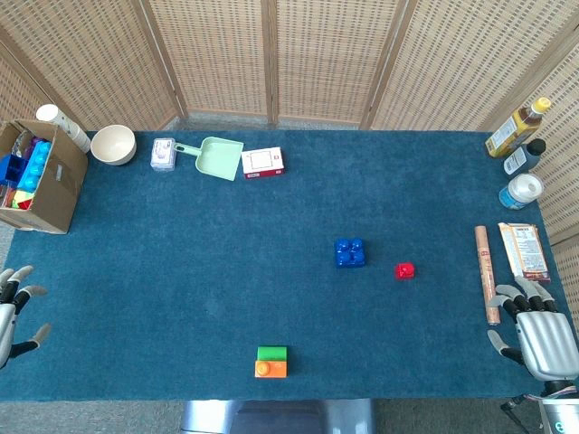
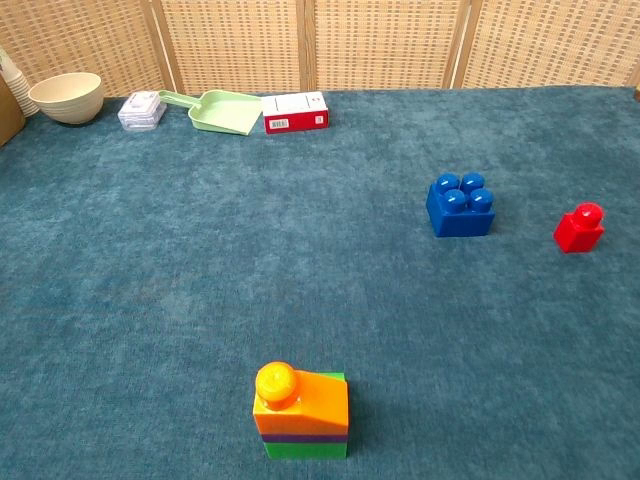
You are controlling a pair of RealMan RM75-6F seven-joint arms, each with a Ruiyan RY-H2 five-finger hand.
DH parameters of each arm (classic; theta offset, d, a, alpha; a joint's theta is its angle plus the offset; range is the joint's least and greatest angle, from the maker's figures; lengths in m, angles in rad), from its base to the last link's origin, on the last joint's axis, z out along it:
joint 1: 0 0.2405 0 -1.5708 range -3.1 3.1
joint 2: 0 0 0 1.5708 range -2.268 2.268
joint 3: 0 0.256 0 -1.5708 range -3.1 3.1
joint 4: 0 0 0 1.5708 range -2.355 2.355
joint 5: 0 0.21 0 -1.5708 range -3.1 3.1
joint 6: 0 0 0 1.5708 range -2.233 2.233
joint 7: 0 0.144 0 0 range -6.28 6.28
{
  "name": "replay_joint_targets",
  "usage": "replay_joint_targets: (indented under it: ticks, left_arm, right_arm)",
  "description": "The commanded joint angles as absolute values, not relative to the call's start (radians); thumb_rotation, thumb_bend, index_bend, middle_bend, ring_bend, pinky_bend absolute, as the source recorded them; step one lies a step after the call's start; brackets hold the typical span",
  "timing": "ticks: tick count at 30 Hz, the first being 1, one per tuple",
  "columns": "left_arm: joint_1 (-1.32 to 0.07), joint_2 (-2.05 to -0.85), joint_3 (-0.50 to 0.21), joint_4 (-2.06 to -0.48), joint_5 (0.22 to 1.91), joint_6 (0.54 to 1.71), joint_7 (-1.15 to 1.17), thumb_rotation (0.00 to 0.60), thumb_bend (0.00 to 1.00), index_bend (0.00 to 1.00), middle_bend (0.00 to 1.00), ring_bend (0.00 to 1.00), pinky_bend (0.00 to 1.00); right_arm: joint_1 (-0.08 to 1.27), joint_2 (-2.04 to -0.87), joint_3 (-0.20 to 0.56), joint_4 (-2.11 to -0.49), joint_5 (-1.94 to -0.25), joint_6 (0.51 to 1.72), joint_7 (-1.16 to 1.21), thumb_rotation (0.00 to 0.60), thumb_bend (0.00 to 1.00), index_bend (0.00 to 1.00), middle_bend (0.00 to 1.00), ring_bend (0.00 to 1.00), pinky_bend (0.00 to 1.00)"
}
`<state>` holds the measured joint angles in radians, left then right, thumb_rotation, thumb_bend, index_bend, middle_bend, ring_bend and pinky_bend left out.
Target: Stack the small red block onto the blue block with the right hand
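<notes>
While both hands rest at the near corners:
Table (image 1: 226, 262): blue carpeted top.
Right hand (image 1: 543, 336): fingers spread, holding nothing.
Left hand (image 1: 13, 312): fingers spread, empty.
Blue block (image 1: 350, 252): centre-right.
Small red block (image 1: 404, 269): just beside the blue block, well apart from the right fingers (image 1: 516, 294).

We are finding no legible text in either view: printing is showing on the red-and-white box (image 2: 295, 111), the snack packet (image 1: 524, 250) and the bottle labels (image 1: 513, 129), but it is remaining too small to read.
</notes>
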<state>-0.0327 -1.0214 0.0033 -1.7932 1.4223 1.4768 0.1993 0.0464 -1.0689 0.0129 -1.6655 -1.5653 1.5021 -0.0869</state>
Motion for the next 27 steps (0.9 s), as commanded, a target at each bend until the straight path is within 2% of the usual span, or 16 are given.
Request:
replay_joint_targets:
  ticks: [1,15,21,27]
  left_arm:
    - [-0.033,-1.023,0.003,-1.792,1.421,1.474,0.200,0.600,0.31,0.34,0.14,0.13,0.00]
    - [-0.014,-1.030,0.009,-1.773,1.458,1.508,0.161,0.600,0.31,0.35,0.15,0.13,0.00]
    - [-0.016,-1.017,0.011,-1.780,1.503,1.522,0.150,0.600,0.31,0.36,0.16,0.13,0.00]
    - [-0.020,-1.014,0.017,-1.795,1.512,1.511,0.156,0.600,0.31,0.37,0.16,0.14,0.00]
  right_arm:
    - [0.047,-1.069,0.013,-1.666,-1.564,1.501,-0.088,0.600,0.24,0.39,0.29,0.12,0.17]
    - [0.041,-1.072,0.013,-1.687,-1.567,1.507,-0.110,0.600,0.24,0.39,0.29,0.17,0.22]
    - [0.076,-1.075,0.010,-1.743,-1.581,1.448,-0.148,0.600,0.24,0.39,0.29,0.17,0.22]
    - [0.140,-1.107,0.040,-1.771,-1.551,1.361,-0.226,0.600,0.24,0.36,0.29,0.17,0.22]
